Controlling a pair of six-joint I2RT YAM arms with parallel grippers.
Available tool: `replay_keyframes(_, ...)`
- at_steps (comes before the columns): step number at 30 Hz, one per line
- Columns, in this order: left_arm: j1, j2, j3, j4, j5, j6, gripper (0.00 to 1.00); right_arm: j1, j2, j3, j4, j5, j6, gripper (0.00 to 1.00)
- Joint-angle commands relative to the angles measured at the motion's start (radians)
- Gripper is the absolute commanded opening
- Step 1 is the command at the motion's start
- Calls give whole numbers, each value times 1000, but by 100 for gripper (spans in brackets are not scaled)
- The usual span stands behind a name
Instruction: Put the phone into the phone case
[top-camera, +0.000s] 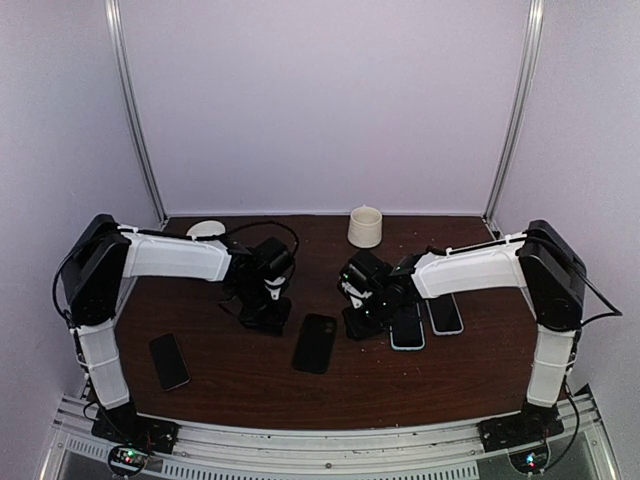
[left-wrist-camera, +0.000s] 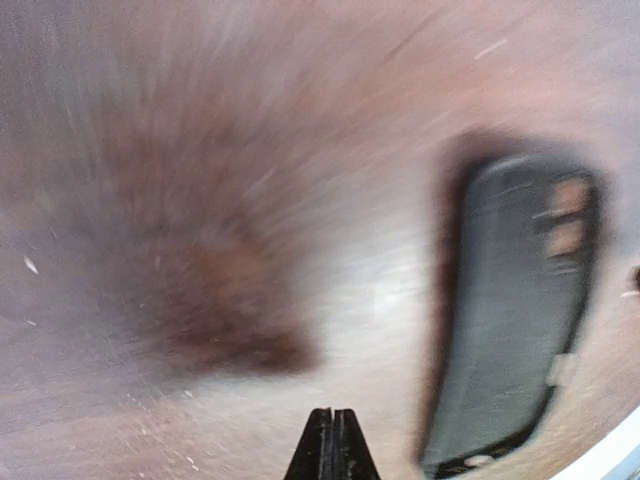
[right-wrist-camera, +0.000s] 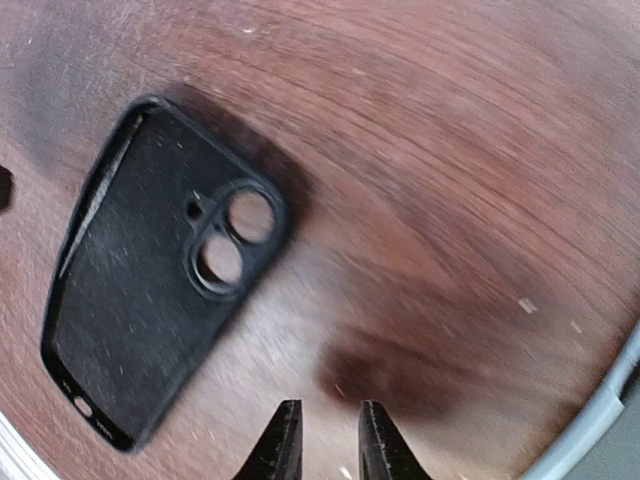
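A dark wooden table (top-camera: 230, 390) fills the scene, enclosed by pale walls. My left arm (top-camera: 175, 257) and right arm (top-camera: 475, 268) both reach inward over it and bend down toward its middle.

The black phone case (top-camera: 315, 342) lies flat near the table's centre, between my two wrists. It is empty, with its two round camera holes showing. A dark phone (top-camera: 168, 361) lies near the front left, well apart from the case. On the right, a blue-edged phone (top-camera: 407, 328) and a second phone (top-camera: 445, 315) lie side by side. A pale cup (top-camera: 365, 227) stands at the back.

My right gripper (right-wrist-camera: 322, 445) hovers low over bare wood between the case and the blue-edged phone. Its fingers are a little apart, with nothing between them. My left gripper (left-wrist-camera: 332, 450) is pressed fully together and holds nothing. Its camera view is blurred, with the case off to one side.

I judge the task to be at its start, because no phone is picked up yet and the case waits empty. The next move calls for widening the fingers of one gripper around the case's edges. The case then has to be lifted and lined up squarely with the phone. I cannot tell which phone is meant.
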Motion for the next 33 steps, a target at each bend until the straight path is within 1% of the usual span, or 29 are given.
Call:
replay_keyframes(1,17,75,-35,-19,115,67,0,7,65,59,44,-25,7,22)
replay_keyframes(6,7,121,0,32,263,112,0,-1,99,87,45,-23,4,21)
replay_keyframes(9,-9,169,45,42,350,134,0,-19,85,68,55,-23,13,21)
replay_keyframes(12,-23,194,82,37,384,157,0,-37,61,32,84,-32,25,21)
replay_keyframes(16,-33,209,116,39,412,172,0,-43,60,26,70,-42,16,21)
replay_keyframes(21,-32,223,154,41,402,190,0,-51,26,-8,55,-23,25,21)
replay_keyframes(25,-11,223,173,23,345,187,0,-50,-18,-48,63,-47,45,21)
replay_keyframes(28,13,220,170,27,294,186,0,-46,-36,-92,102,-82,68,21)
replay_keyframes(31,23,240,184,26,286,196,0,-43,-44,-125,123,-106,84,21)
replay_keyframes(33,23,259,192,34,305,196,1,-42,-52,-141,129,-108,88,21)
